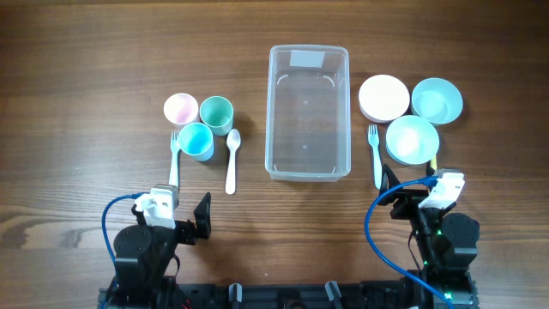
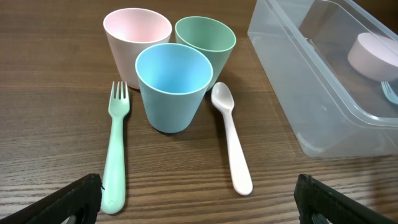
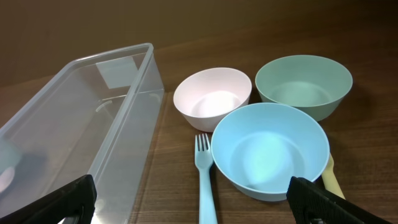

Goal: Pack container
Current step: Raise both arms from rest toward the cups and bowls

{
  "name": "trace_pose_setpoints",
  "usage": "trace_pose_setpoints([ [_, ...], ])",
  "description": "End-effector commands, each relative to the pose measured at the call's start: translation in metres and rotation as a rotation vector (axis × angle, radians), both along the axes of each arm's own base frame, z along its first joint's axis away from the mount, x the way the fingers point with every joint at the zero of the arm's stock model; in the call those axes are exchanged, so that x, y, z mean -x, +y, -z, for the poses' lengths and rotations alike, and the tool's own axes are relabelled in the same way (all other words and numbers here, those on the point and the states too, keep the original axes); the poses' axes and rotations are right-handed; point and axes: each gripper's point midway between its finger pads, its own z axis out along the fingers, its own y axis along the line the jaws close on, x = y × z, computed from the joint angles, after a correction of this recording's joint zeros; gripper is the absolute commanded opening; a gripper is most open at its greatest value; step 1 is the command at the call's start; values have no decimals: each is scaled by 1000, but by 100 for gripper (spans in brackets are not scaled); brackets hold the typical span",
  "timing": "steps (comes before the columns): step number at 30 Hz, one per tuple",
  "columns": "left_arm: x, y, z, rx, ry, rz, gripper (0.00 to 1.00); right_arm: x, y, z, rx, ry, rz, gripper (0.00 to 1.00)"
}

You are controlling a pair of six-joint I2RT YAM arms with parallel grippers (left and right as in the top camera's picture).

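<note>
The clear plastic container [image 1: 309, 113] stands empty in the middle of the table; it also shows in the left wrist view [image 2: 323, 74] and in the right wrist view [image 3: 81, 124]. Left of it stand a pink cup [image 1: 180, 108], a green cup [image 1: 216, 111] and a blue cup [image 1: 196, 141], with a mint fork [image 1: 174, 160] and a white spoon [image 1: 232, 160]. Right of it sit a pink bowl [image 1: 383, 97], a green-blue bowl [image 1: 437, 99] and a light blue bowl [image 1: 412, 140], with a blue fork [image 1: 374, 154]. My left gripper [image 2: 199, 202] and right gripper [image 3: 199, 202] are open and empty, near the front edge.
A yellowish utensil handle [image 3: 331, 177] sticks out from under the light blue bowl. Bare wooden tabletop [image 1: 86, 69] lies at the far left and right. Blue cables loop beside both arm bases.
</note>
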Motion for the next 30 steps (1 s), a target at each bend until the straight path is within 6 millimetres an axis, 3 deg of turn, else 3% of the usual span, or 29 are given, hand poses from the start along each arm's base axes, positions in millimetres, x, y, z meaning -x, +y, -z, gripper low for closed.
trace_pose_setpoints([
  [1,0,-2,1,-5,-8,17,100,87,135,-13,-1793,1121,-42,100],
  [24,-1,0,-1,-10,-18,7,100,87,135,-13,-1793,1121,-42,100],
  [30,-3,3,-3,-17,-29,-10,100,70,122,-5,-1806,1000,68,100],
])
